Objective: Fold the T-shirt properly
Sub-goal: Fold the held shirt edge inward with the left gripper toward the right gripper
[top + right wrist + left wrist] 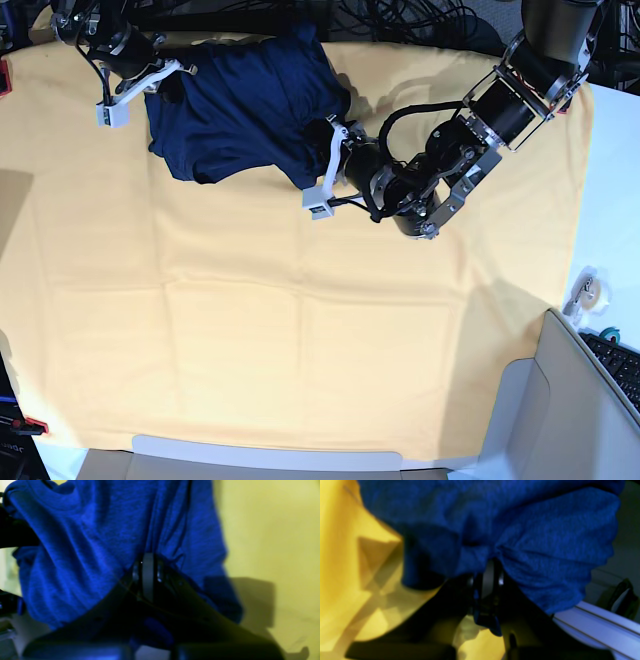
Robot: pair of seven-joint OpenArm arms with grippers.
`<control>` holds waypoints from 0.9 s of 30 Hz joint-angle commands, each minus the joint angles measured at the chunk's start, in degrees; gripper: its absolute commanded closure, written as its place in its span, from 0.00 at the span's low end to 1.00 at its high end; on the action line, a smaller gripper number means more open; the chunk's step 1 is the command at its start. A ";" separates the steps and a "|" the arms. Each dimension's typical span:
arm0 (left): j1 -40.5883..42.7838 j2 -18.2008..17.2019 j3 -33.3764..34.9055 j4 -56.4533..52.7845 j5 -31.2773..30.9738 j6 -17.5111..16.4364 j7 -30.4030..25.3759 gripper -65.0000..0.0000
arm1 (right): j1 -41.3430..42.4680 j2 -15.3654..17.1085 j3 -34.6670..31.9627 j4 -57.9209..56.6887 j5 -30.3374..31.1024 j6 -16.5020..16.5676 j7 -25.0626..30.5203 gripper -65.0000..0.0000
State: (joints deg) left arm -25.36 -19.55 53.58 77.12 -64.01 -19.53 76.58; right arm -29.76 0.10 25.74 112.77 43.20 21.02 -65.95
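Observation:
The T-shirt (240, 105) is a dark navy bunch held up between my grippers over the yellow table cloth (250, 300) at the far middle-left in the base view. My left gripper (322, 160) meets its right lower edge. In the left wrist view this gripper (487, 566) is shut on a gathered fold of the blue T-shirt (545, 542). At the shirt's far left edge is my right gripper (165, 82). Its wrist view shows that gripper (147, 561) shut on the T-shirt (87, 542), whose ribbed collar shows at the upper left.
The yellow cloth covers nearly the whole table. A white strip of table (610, 200) runs along the right with a tape roll (585, 290) and a keyboard (620, 360). A grey box (540, 410) stands at the near right corner. Cables (400, 20) crowd the far edge.

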 commanded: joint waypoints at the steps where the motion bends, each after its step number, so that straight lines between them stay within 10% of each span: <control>1: -2.11 0.43 0.35 -0.42 3.74 0.76 -0.14 0.99 | -0.26 -0.49 -0.20 1.03 0.71 0.39 -0.11 1.00; 13: -8.00 3.86 1.14 -4.55 3.74 0.76 -2.07 0.99 | -1.32 -1.29 0.59 1.12 0.98 0.30 -0.02 1.00; 27: -8.09 -0.01 1.14 -4.20 3.74 0.76 -2.33 0.97 | -1.85 -8.14 17.65 0.77 0.54 0.30 -0.38 1.00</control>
State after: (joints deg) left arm -32.05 -19.22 55.13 72.27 -61.67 -19.09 73.67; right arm -31.35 -8.43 43.11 112.75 43.27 20.99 -66.46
